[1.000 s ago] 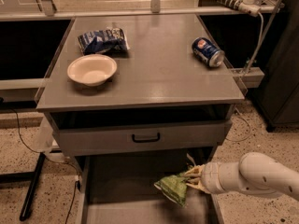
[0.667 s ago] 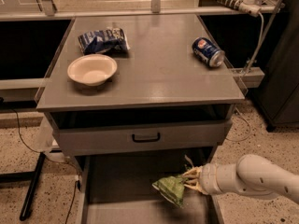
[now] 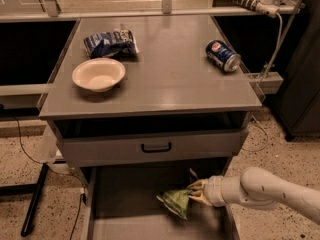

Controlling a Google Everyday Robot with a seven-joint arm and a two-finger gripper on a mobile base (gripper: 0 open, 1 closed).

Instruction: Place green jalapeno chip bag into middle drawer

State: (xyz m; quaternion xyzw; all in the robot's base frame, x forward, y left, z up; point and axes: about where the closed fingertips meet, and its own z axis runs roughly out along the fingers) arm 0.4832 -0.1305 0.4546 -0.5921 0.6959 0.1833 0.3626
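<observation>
The green jalapeno chip bag [image 3: 175,202] showed as a small, crumpled, light-green foil packet with paler mottled markings, its lower corner pointing down and to the right and its upper edge tilted up toward the gripper. It hung inside the open middle drawer [image 3: 125,199], over the right half of the grey floor and close to the right wall; whether its lowest corner touched the floor could not be told. The gripper [image 3: 192,193] sat just to the right of the bag, at the end of the 1 white arm [image 3: 265,189] that reached in from the lower right, and its 2 tan fingers [image 3: 196,186] were pinched together on the bag's right edge. Above the open tray, the closed drawer front [image 3: 115,151] with its black handle [image 3: 156,147] stayed a little below the cabinet top [image 3: 170,84]. On that top, a white bowl [image 3: 98,74] stood at the left, a blue-and-white chip bag [image 3: 110,41] lay just behind it, and a blue can [image 3: 223,55] lay on its side near the right edge, well apart from both. Compared with the frame 1 second before, the gripper and the bag had shifted a little to the left, further in over the drawer floor, with the grip on the same edge of the bag and the bag's tilt much the same; the bowl, the blue-and-white bag and the can had kept their places.
</observation>
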